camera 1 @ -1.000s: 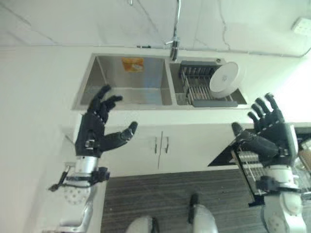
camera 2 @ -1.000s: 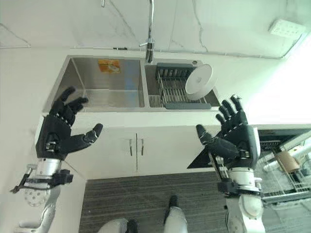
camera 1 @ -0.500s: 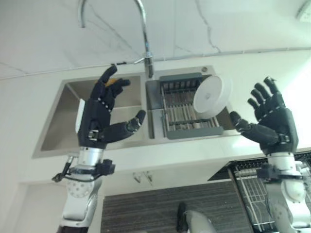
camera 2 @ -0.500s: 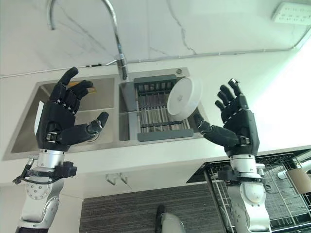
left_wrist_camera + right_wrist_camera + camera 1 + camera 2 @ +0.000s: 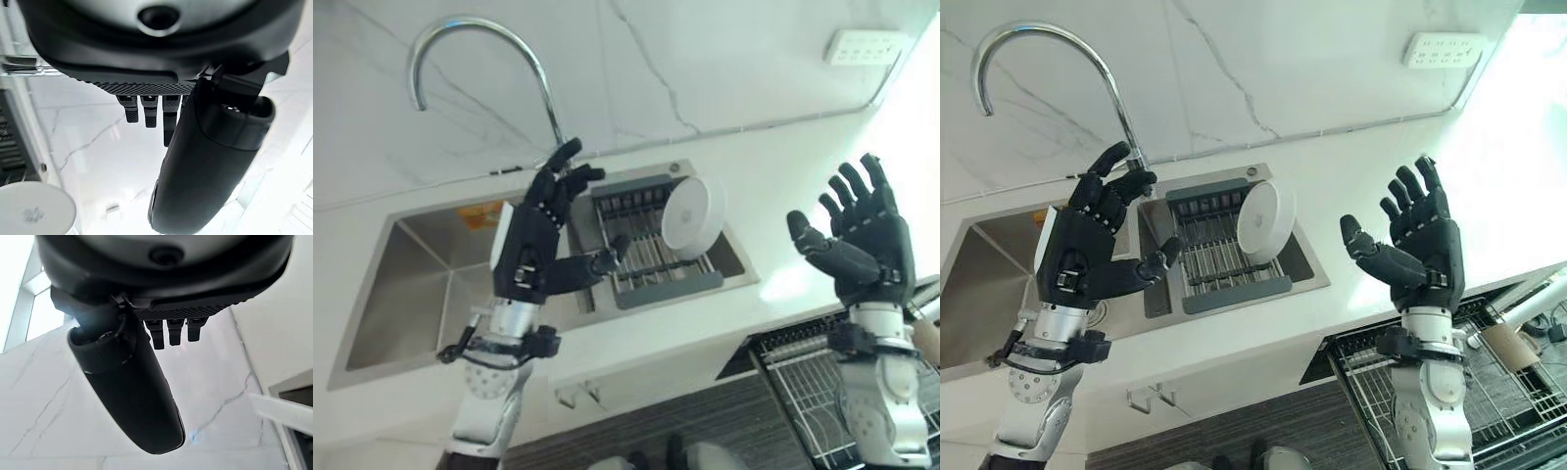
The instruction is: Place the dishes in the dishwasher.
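White marbled wall w/ tall curved faucet (image 5: 475,59) backed a pale tabletop (image 5: 1400,157) and double steel sink (image 5: 421,264). One white plate (image 5: 693,212) stood on edge in the dish rack (image 5: 651,259) in the sink's right basin, face tilted toward the left side. Left hand (image 5: 540,245) hovered just beside the rack, fingers spread wide, holding nothing; it looked nearer. Right hand (image 5: 1417,245) was raised over tabletop, well apart, fingers also wide, empty. Dishwasher rack (image 5: 1430,392) sat pulled out low on the right, open room above.
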### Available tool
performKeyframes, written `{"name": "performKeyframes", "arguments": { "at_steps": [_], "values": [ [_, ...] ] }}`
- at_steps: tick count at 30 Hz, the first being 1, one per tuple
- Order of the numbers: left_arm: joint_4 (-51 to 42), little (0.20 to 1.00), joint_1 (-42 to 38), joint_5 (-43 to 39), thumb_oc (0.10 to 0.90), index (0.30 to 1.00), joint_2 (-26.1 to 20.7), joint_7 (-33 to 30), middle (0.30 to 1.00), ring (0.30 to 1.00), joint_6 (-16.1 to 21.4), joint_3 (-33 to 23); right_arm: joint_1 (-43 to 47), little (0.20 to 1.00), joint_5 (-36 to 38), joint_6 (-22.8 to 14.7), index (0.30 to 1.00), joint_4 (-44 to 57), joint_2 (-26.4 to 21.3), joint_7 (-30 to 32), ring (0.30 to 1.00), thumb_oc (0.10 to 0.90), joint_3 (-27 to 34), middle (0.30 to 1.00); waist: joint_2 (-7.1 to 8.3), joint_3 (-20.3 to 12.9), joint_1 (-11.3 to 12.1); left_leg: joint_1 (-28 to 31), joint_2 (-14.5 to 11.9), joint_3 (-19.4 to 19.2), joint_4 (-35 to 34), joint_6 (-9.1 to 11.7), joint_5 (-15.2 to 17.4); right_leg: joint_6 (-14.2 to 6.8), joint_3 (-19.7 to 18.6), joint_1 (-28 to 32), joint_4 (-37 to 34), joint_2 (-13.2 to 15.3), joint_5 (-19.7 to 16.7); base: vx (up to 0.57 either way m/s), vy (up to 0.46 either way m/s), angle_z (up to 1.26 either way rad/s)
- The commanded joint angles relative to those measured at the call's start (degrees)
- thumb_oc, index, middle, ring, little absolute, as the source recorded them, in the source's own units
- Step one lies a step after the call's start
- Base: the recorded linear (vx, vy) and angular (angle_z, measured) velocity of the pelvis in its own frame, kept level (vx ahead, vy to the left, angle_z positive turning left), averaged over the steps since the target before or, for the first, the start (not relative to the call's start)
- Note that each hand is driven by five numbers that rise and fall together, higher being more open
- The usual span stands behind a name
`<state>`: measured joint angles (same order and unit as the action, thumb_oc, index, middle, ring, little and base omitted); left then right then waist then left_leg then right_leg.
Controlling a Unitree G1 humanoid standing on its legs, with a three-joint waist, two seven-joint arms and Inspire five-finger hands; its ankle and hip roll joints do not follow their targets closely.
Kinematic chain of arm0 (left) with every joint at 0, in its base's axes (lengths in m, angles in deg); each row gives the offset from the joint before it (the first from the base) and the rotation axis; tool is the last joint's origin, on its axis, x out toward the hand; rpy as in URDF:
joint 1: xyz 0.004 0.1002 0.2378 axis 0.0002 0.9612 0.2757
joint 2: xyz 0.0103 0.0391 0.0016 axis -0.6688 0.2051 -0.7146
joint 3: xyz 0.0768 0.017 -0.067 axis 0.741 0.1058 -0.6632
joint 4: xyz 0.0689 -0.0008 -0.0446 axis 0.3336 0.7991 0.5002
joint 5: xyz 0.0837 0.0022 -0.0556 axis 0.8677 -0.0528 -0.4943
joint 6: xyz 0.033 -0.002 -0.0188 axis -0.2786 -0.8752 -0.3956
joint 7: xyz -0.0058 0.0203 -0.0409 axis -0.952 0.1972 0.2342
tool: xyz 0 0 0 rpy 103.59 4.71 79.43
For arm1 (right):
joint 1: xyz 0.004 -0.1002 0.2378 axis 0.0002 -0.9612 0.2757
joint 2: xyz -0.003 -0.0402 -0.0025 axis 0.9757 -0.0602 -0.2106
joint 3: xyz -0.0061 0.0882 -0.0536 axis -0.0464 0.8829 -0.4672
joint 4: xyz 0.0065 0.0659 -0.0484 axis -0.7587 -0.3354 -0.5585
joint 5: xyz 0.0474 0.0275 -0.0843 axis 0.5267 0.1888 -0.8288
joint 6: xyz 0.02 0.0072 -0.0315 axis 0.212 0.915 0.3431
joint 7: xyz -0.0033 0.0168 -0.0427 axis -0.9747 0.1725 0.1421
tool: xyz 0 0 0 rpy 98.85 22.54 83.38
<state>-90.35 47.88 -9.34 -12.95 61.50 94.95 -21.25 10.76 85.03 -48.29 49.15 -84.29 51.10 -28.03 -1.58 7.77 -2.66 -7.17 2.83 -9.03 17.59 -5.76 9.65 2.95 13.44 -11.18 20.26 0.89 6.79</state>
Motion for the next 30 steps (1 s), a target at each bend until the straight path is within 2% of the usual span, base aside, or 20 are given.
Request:
{"name": "performKeyframes", "arguments": {
  "at_steps": [1,5,13,17,20,22,25,30],
  "values": [
    [-2.8,0.9,-3.3,-0.2,0.8,0.9,-3.3,-1.2,0.9,0.9,6.1,-1.4,6.2,0.9,1.2,-3.6,0.9,-1.3,-2.3,-0.3,0.9,0.8,0.5,0.9,2.1,-4.5,1.6,1.8,-3.2,2.2,-0.4,4.9,5.4,-7.7,-2.1,3.0,-3.1,3.0,2.5,0.07,0.014,0.05],
    [-1.9,0.9,-3.6,-0.2,0.8,0.9,-3.6,-1.3,0.9,0.9,5.8,-1.2,8.9,0.9,1.4,-2.8,0.9,-5.4,-3.6,2.0,0.9,0.8,0.5,0.9,2.47,-4.8,3.0,2.2,-3.0,2.6,-0.4,4.6,5.6,-7.5,-1.7,3.9,-3.1,3.2,3.0,0.05,0.004,0.04],
    [-1.0,0.9,-4.2,-0.3,0.8,0.9,-4.5,-1.5,0.9,0.9,5.4,-0.7,11.4,0.9,1.3,-1.5,0.9,-10.8,-4.5,4.1,0.9,0.8,0.1,0.9,2.59,-5.1,4.0,2.5,-2.8,2.9,-0.4,4.3,5.7,-7.4,-1.6,4.8,-3.1,3.3,3.5,0.04,-0.004,0.02],
    [-0.6,0.9,-4.5,-0.5,0.8,0.9,-4.8,-1.7,0.9,0.9,4.9,-0.2,12.5,0.9,2.1,0.4,0.9,-14.2,-4.9,4.2,0.9,0.8,-0.3,0.9,2.7,-5.3,4.5,2.5,-2.7,3.0,-0.4,4.1,5.7,-7.3,-1.6,5.2,-3.1,3.3,3.8,0.02,-0.003,0.0],
    [-0.2,0.9,-4.7,-0.5,0.8,0.9,-4.9,-1.8,0.9,0.9,4.8,0.0,13.2,0.9,4.1,2.2,0.9,-15.8,-5.0,3.6,0.9,0.8,-0.6,0.9,2.76,-5.3,4.8,2.6,-2.7,3.0,-0.4,4.2,5.7,-7.2,-1.5,5.5,-3.1,3.2,4.0,0.0,0.0,0.0],
    [0.0,0.9,-4.7,-0.6,0.8,0.9,-5.0,-1.8,0.9,0.9,4.8,0.1,13.3,0.9,7.0,3.3,0.9,-16.4,-5.1,2.4,0.9,0.8,-0.8,0.9,2.78,-5.3,4.9,2.6,-2.7,3.0,-0.4,4.2,5.6,-7.2,-1.5,5.6,-3.1,3.3,4.0,0.0,0.0,0.0],
    [0.7,0.9,-5.0,-0.9,0.8,0.9,-5.1,-1.8,0.9,0.9,4.8,0.6,14.3,0.9,13.8,6.9,0.9,-18.5,-4.4,-0.8,0.9,0.8,-1.6,0.9,2.99,-5.5,5.4,2.6,-2.8,3.1,-0.4,4.4,5.6,-7.1,-1.2,5.9,-3.1,3.4,4.3,0.0,-0.003,0.02],
    [0.7,0.9,-5.0,-1.4,0.8,0.9,-5.6,-1.7,0.9,0.9,4.6,0.7,15.4,0.9,14.8,8.7,0.9,-20.4,-5.8,-1.5,0.9,0.8,-1.9,0.9,3.13,-5.6,5.9,2.6,-2.8,3.1,-0.4,4.5,5.5,-7.0,-1.0,6.2,-3.1,3.4,4.6,0.0,-0.001,0.02]
  ]
}}
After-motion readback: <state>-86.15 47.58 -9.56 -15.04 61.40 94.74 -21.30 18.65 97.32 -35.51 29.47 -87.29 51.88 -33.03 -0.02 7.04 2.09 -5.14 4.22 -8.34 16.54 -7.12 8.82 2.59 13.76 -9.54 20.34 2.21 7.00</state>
